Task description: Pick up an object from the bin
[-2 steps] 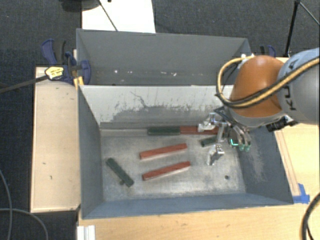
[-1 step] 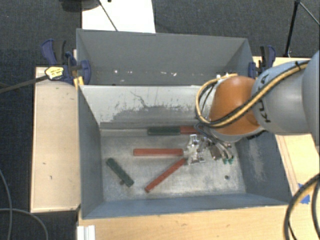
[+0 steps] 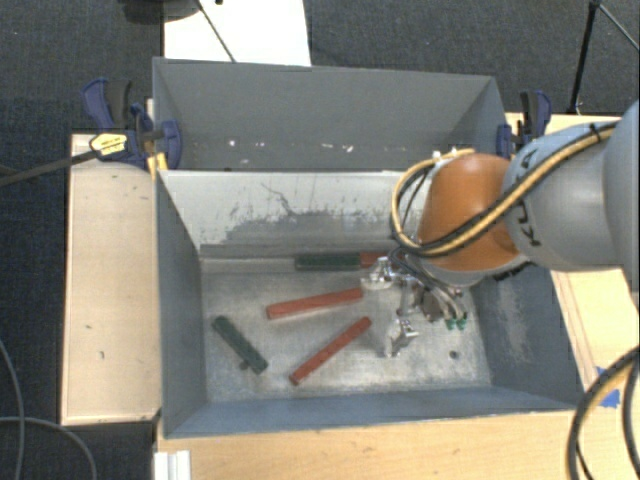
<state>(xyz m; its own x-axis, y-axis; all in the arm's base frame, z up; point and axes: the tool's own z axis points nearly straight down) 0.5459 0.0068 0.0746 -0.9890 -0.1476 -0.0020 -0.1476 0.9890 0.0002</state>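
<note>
View: camera view
Gripper (image 3: pixel 402 336): low over the bin (image 3: pixel 180 268) floor, right of centre; spread or closed cannot be told
Nearest thing: red-brown stick (image 3: pixel 330 350), diagonal, upper end just beside the gripper
Centre: second red-brown stick (image 3: pixel 314 304)
Back wall: dark green stick (image 3: pixel 327 262)
Front-left: dark green bar (image 3: pixel 239 345)

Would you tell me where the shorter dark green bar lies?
In the camera view, the shorter dark green bar lies at the bin floor's front left, left of the nearer red-brown stick.
</note>
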